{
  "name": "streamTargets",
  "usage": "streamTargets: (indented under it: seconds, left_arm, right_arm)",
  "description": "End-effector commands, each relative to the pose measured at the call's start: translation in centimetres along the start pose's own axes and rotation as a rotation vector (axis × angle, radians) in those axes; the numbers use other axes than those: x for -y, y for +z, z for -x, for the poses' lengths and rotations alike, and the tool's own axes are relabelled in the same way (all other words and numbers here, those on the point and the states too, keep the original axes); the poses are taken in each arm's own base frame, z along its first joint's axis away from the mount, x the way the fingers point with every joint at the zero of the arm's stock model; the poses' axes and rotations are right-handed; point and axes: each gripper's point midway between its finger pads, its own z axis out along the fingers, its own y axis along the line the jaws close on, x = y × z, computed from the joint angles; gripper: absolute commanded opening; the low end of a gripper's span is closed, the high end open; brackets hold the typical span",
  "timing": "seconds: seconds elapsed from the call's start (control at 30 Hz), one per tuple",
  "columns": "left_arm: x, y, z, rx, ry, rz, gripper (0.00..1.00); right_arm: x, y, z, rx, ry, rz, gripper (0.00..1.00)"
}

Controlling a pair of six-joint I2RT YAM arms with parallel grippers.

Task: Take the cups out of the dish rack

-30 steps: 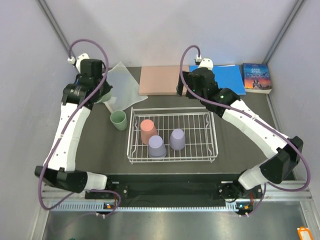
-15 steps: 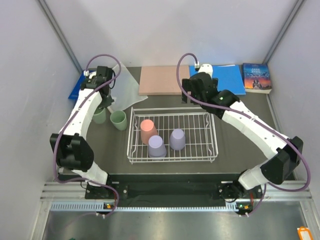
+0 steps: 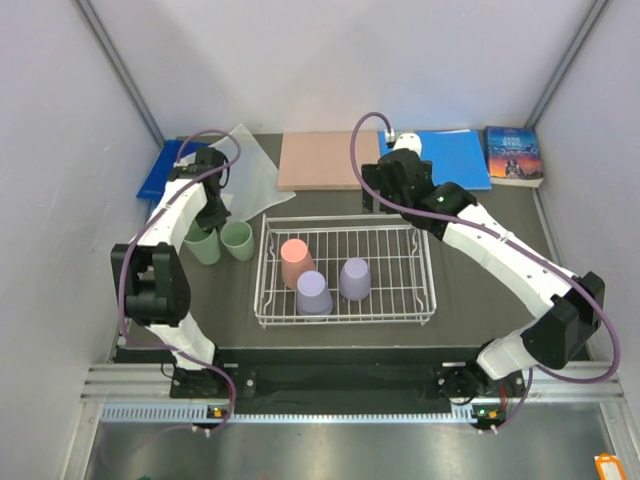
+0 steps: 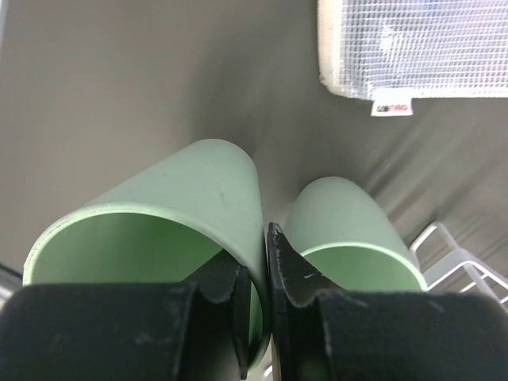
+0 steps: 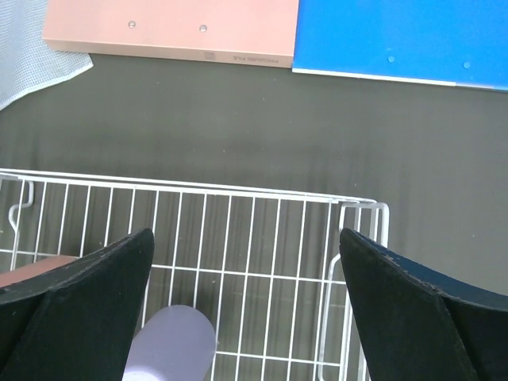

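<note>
The white wire dish rack (image 3: 420, 262) holds a salmon pink cup (image 3: 296, 262) and two lavender cups (image 3: 314, 294) (image 3: 354, 279), all mouth down. Two sage green cups are mouth up left of the rack, side by side, the right one on the table and the left one held just above the table. My left gripper (image 3: 208, 226) is shut on the rim of the left green cup (image 3: 201, 247), one finger inside and one outside (image 4: 266, 246); that cup (image 4: 159, 198) nearly touches the other green cup (image 3: 238, 241) (image 4: 341, 218). My right gripper (image 3: 372, 203) is open and empty above the rack's far edge (image 5: 246, 262). A lavender cup (image 5: 171, 341) shows below it.
A white mesh mat (image 3: 248, 170) lies behind the green cups, also in the left wrist view (image 4: 413, 48). A pink board (image 3: 320, 160), a blue folder (image 3: 455, 158) and a book (image 3: 514, 155) line the back edge. A blue item (image 3: 160, 172) lies at the far left.
My left gripper has swung out and down with the second green cup, bringing it beside the first one. My right gripper has shifted slightly nearer the rack's far edge.
</note>
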Motion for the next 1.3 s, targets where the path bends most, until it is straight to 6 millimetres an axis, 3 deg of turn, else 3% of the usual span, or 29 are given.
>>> streamTargets:
  seconds: [0.0, 0.4, 0.53, 0.73, 0.83, 0.87, 0.97, 1.17, 1.27]
  left_arm:
    - [0.9, 0.6, 0.9, 0.04, -0.035, -0.047, 0.0]
    - [0.1, 2.2, -0.1, 0.02, -0.063, -0.04, 0.01]
    - [-0.3, 1.5, 0.5, 0.044, -0.072, -0.035, 0.13]
    - [-0.5, 0.4, 1.4, 0.077, -0.084, -0.041, 0.18]
    - [-0.8, -0.2, 1.8, 0.091, -0.091, -0.038, 0.3]
    - [-1.0, -0.5, 1.9, 0.097, -0.097, -0.034, 0.42]
    - [-1.5, -1.6, 2.5, 0.133, -0.111, -0.03, 0.6]
    - [-2.8, -5.1, 4.5, 0.224, -0.165, -0.013, 0.76]
    - [-3.8, -8.4, 6.1, 0.291, -0.205, -0.023, 0.8]
  right_arm:
    - [-1.2, -0.5, 1.6, 0.04, 0.003, 0.05, 0.98]
    - [-2.0, 0.1, 1.4, 0.02, 0.001, 0.072, 0.98]
    - [-2.2, 0.1, 1.3, 0.016, 0.0, 0.08, 0.98]
    - [-2.5, 0.1, 1.5, 0.017, 0.003, 0.092, 0.98]
    - [-2.6, 0.0, 1.6, 0.021, 0.006, 0.098, 0.98]
    - [-2.7, -0.1, 1.7, 0.025, 0.01, 0.1, 0.98]
    - [-2.7, -0.2, 1.8, 0.026, 0.007, 0.102, 0.98]
    - [-2.8, -0.4, 1.7, 0.027, 0.005, 0.106, 0.98]
    - [-2.7, -0.5, 1.8, 0.036, 0.002, 0.104, 0.98]
